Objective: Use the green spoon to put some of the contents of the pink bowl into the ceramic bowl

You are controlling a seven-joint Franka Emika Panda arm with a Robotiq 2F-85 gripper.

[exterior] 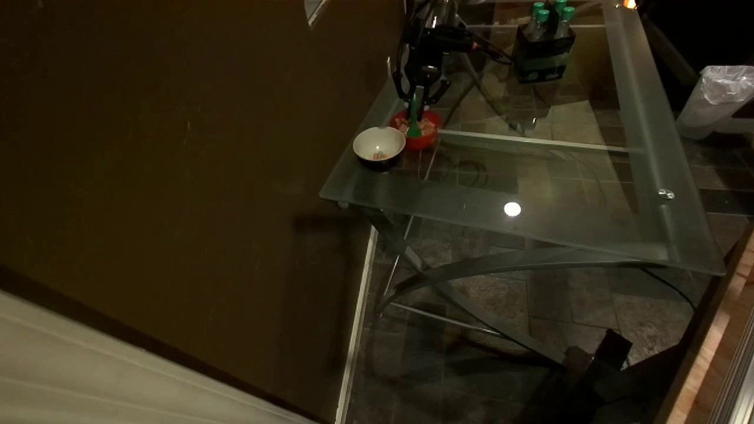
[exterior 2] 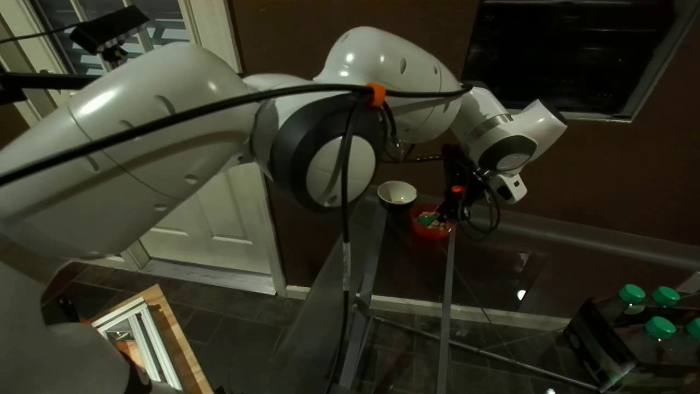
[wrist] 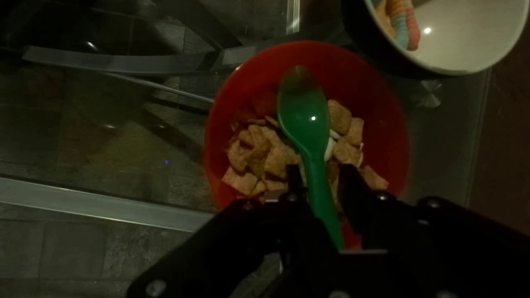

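Observation:
The pink bowl looks red (exterior: 422, 143) (exterior 2: 431, 233) (wrist: 360, 66) and holds tan square cereal pieces (wrist: 256, 155). The ceramic bowl (exterior: 377, 141) (exterior 2: 397, 207) (wrist: 463, 45) is cream inside and dark outside. It stands close beside the red bowl and holds a few pastel-coloured pieces (wrist: 408, 25). The green spoon (exterior: 414, 128) (exterior 2: 426, 219) (wrist: 304, 116) has its scoop end over the cereal in the red bowl, its handle rising toward the gripper. My gripper (wrist: 319, 171) points down over the red bowl. Its fingers stand on both sides of the handle, with a gap showing on the right side.
Both bowls stand near the edge of a glass table (exterior: 583, 194), close to a brown wall (exterior: 235, 147). A carrier with several green-capped bottles (exterior: 543, 59) (exterior 2: 607, 339) stands farther along the table. Cables (exterior 2: 489, 219) hang round the wrist.

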